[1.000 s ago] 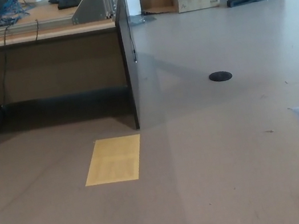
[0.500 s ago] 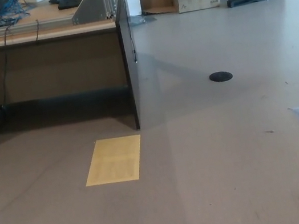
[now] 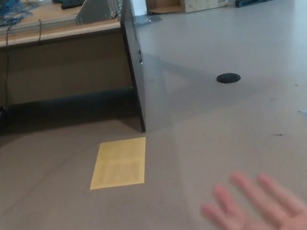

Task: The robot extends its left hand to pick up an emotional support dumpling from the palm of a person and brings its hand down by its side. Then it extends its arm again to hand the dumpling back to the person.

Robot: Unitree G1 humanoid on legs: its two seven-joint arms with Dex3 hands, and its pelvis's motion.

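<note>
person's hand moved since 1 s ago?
Yes. The person's hand was out of view before; it has come in at the bottom right, fingers spread, blurred, right of and below the yellow floor patch. No dumpling visible.

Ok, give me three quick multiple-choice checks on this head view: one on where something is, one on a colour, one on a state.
1. Where does the person's hand come in?
A. top left
B. bottom right
C. centre top

2. What colour is the flat sheet on the floor?
A. yellow
B. blue
C. red

3. What is on the person's palm?
A. a dumpling
B. a cup
C. nothing visible

Key: 1 B, the blurred hand sits at the lower right edge. 2 A, the sheet beside the desk is pale yellow. 3 C, the fingers are spread and the palm looks bare; no robot hand is in view.
</note>
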